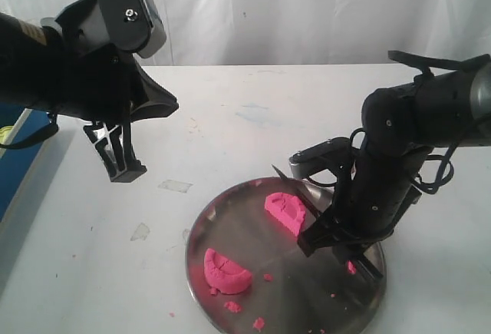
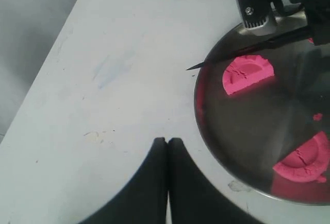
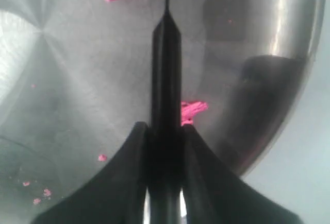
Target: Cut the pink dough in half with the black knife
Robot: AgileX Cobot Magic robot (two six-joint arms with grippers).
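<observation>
The pink dough lies in two half-discs on the steel plate (image 1: 253, 251): one half (image 1: 285, 209) near the far side, the other half (image 1: 225, 270) toward the near left rim. Both halves (image 2: 247, 73) (image 2: 304, 157) also show in the left wrist view. My right gripper (image 3: 165, 127) is shut on the black knife (image 3: 166, 69) by its handle, low over the plate's right part (image 1: 341, 251). The blade (image 2: 232, 53) runs behind the far half, its tip past the rim. My left gripper (image 1: 123, 169) (image 2: 167, 140) hangs shut and empty over the table left of the plate.
Small pink crumbs (image 1: 232, 306) are scattered on the plate's near part, and one bigger crumb (image 3: 193, 108) lies beside the knife handle. Tape scraps (image 1: 175, 186) mark the white table. A blue surface (image 1: 11, 165) borders the table's left edge.
</observation>
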